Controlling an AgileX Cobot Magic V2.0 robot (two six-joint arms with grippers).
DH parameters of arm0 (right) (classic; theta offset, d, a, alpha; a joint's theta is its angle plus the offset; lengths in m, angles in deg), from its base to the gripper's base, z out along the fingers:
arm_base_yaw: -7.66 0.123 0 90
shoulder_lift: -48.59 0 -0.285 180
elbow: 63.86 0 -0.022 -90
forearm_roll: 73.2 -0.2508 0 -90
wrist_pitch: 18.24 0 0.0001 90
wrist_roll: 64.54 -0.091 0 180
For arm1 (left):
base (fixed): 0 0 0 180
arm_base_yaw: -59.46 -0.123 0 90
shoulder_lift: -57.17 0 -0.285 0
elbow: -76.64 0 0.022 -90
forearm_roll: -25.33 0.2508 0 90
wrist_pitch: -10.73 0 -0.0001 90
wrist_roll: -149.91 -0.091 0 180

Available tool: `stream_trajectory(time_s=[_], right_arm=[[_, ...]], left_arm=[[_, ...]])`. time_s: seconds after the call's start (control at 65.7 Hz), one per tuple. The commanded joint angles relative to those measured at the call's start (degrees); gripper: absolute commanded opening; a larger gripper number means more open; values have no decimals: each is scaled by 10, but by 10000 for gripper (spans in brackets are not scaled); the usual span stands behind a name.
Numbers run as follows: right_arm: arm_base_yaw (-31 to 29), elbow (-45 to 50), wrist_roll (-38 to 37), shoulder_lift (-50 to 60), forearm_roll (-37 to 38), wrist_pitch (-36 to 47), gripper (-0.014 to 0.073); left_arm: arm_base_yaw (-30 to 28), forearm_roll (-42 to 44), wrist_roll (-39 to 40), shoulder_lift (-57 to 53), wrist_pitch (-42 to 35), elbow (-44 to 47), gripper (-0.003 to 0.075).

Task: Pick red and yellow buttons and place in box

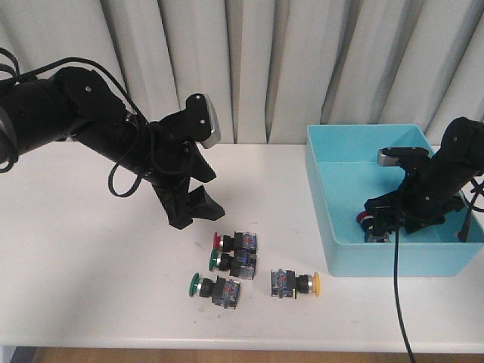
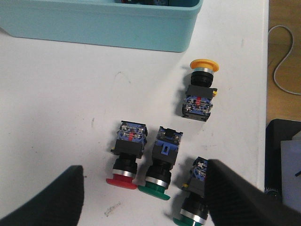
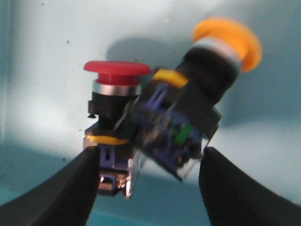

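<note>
Buttons on table: four small push-buttons with black blocky bodies and blue-grey bases lie on the white table [image 1: 91,249], all below and just ahead of the left gripper [image 1: 195,203].
Red-capped button [image 2: 126,155]: lying on its side, cap towards the left gripper's fingers, nearest the left-hand finger [image 2: 51,200] in the wrist view.
Green-capped button [image 2: 161,165]: just beside the red one, between the two fingers, cap towards them too.
Second green-capped button [image 2: 194,197]: partly hidden behind the other finger.
Orange-yellow-capped button [image 2: 201,92]: apart from those three, farther from the left gripper and nearer the box, cap pointing at the box wall.
Box: the large turquoise-blue plastic bin [image 1: 333,234] with tall smooth walls stands on the table, well apart from the left gripper; the right gripper [image 1: 382,223] reaches down inside it.
Left gripper: raised above the table over the cluster, fingers spread wide, nothing between them.
Right gripper [image 3: 146,188]: low inside the box, fingers spread apart on either side of two buttons; whether they touch either button I cannot tell.
Buttons in box: a red-capped one [image 3: 110,108] lying on its side on the box floor, and a blurred orange-yellow-capped one [image 3: 197,89] tilted, overlapping it in the view.
</note>
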Motion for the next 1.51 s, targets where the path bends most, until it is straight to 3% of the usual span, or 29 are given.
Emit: stream_trajectory(time_s=[0.0, 0.533, 0.944, 1.111, 1.278, 1.492], right_arm=[[-1, -35, 3, 47, -6, -31, 468], [-1, -27, -47, 311, -2, -151, 419], [-1, 271, -55, 592, 23, -27, 419], [-1, 331, -55, 655, 23, 5, 414], [-1, 354, -55, 688, 23, 24, 323], [-1, 359, -55, 687, 22, 20, 122]], left_arm=[[0, -25, 5, -28, -6, -17, 513], [0, -25, 5, -28, -6, -17, 513], [0, -26, 5, -28, -1, -17, 513], [0, -26, 5, -28, 2, -17, 507], [0, -26, 5, -28, 5, -17, 405], [0, -29, 5, -28, 17, -17, 174]])
